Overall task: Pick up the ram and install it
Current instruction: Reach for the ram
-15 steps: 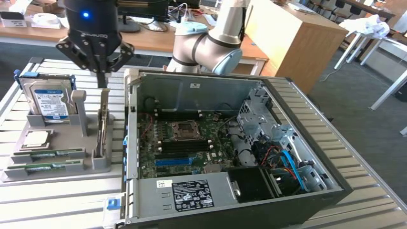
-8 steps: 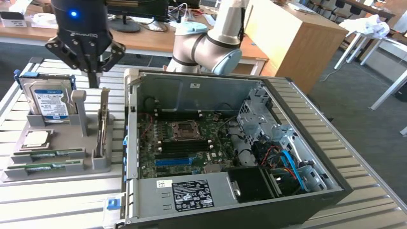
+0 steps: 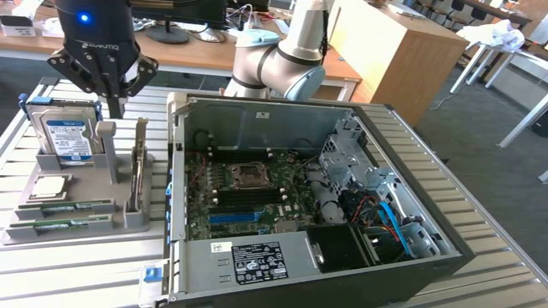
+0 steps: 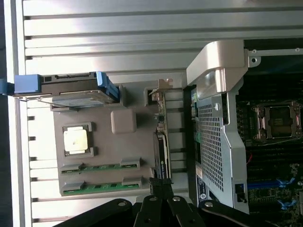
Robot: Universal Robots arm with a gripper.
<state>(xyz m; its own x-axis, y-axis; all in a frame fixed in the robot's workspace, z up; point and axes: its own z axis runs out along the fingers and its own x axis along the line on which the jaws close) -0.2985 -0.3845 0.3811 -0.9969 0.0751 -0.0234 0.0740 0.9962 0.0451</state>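
- Hand [image 4: 160, 186]: fingers drawn together, gripping nothing; hovers above the grey holder [image 4: 132, 151] on the slatted worktop [image 3: 86, 269].
- Ram [image 3: 64, 207]: two green sticks standing on edge in holder slots, below the hand and well apart from it, beyond the processor chip [image 3: 49, 187] and far from the hard drive [image 3: 67, 135].
- Judgement: light, stiff, thin; chips and contact edge fragile. Pinch the long edges mid-length, gently.

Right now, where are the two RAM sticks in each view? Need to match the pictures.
Exterior view: the RAM sticks stand on edge in the gray holder at the exterior view's left, on the camera side of the processor chip.
Wrist view: the RAM sticks stand side by side at the holder's edge farthest from the hard drive.
Shared landmark: the processor chip.
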